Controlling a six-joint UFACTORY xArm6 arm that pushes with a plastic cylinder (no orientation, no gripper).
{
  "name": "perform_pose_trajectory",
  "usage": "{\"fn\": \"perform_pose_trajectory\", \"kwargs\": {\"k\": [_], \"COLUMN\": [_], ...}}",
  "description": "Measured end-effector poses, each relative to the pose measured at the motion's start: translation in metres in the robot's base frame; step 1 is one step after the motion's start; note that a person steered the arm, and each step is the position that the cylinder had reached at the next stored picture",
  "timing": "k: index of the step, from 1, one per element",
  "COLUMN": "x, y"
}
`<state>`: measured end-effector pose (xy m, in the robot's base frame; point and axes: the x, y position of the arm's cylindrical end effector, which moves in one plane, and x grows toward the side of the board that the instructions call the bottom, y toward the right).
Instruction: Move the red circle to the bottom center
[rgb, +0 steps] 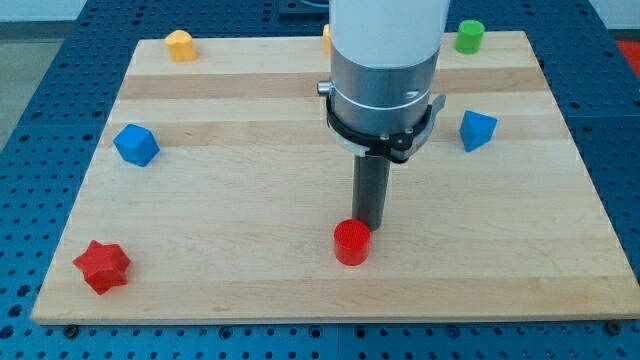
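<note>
Rod and tip are sitting near the board's middle-bottom: my tip (371, 226) is resting just above and slightly to the view's right of the red circle (351, 242), touching it or very nearly so; the exact contact is too close to tell. The arm is carrying no claw at all, only the dark rod under a silver collar, so nothing is being gripped. The red circle is lying near the bottom centre of the wooden board (250, 270). A red star (102, 266) is sitting at the bottom left corner, a blue block (136, 145) at the left, a blue block (477, 130) at the right, a yellow block (180, 45) at the top left, a green cylinder (469, 36) at the top right, and an orange block (327, 38) is peeking out behind the arm.
</note>
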<state>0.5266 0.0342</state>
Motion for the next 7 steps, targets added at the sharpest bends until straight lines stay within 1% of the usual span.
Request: {"fn": "perform_pose_trajectory", "kwargs": {"k": [1,2,3,4,5,6,7], "x": [0.016,0.014,-0.011,-0.025,-0.027,-0.037,-0.057], "y": [0.000,0.000,0.000,0.000,0.000,-0.016,-0.074]}}
